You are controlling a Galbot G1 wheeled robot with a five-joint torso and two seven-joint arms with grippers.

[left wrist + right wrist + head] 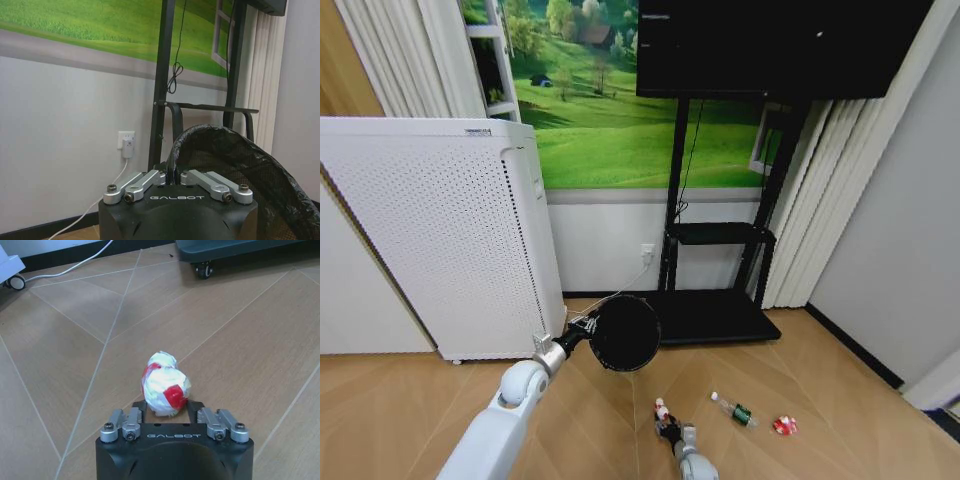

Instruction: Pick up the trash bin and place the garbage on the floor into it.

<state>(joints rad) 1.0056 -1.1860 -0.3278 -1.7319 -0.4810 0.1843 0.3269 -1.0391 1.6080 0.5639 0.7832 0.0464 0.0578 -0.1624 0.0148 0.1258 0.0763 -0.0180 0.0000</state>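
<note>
The left gripper pinches the black trash bin's rim, holding it above the floor. The right gripper is closing on a red-and-white crumpled wrapper. At the wrapper's three o'clock lie a green bottle and another red-and-white scrap. A white perforated appliance stands at nine o'clock of the bin, a black TV stand at one o'clock.

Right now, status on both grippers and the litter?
Left gripper shut on trash bin rim, bin held off the floor. Right gripper down at red-and-white piece, grasp unconfirmed. Green bottle, second red-and-white piece on floor. Nothing blocking.
</note>
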